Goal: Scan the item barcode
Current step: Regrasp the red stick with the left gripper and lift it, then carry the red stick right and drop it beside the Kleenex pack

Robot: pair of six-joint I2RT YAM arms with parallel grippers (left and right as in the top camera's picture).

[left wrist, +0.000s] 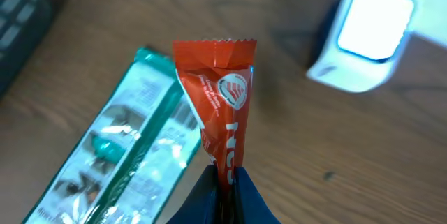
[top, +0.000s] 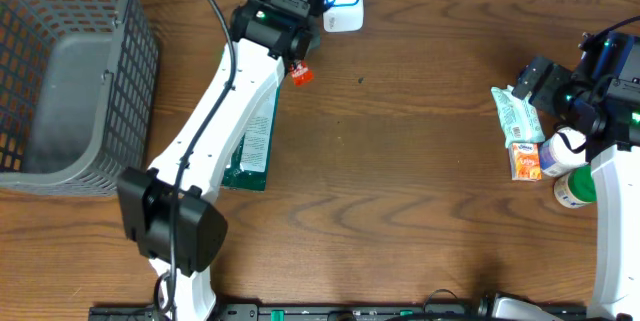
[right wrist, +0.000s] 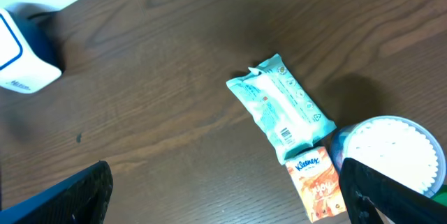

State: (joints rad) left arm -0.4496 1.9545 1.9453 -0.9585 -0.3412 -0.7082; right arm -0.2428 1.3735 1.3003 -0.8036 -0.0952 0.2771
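Your left end effector (left wrist: pixel 225 185) is clamped on one end of the red packet (left wrist: pixel 218 105), held over the bench (left wrist: pixel 335 154) near the scanner (left wrist: pixel 367 35). So thin a pinch may let it twist, hiding the barcode. Your right end effector (right wrist: pixel 227 196) hangs open.

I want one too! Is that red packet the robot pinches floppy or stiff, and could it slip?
Probably light and fairly stiff: the red packet stands up from the left fingers without drooping, pinched only at one end. Its wrapper looks smooth and shiny, so it might slip or swivel if jostled. The crimped top suggests thin, crinkly film.
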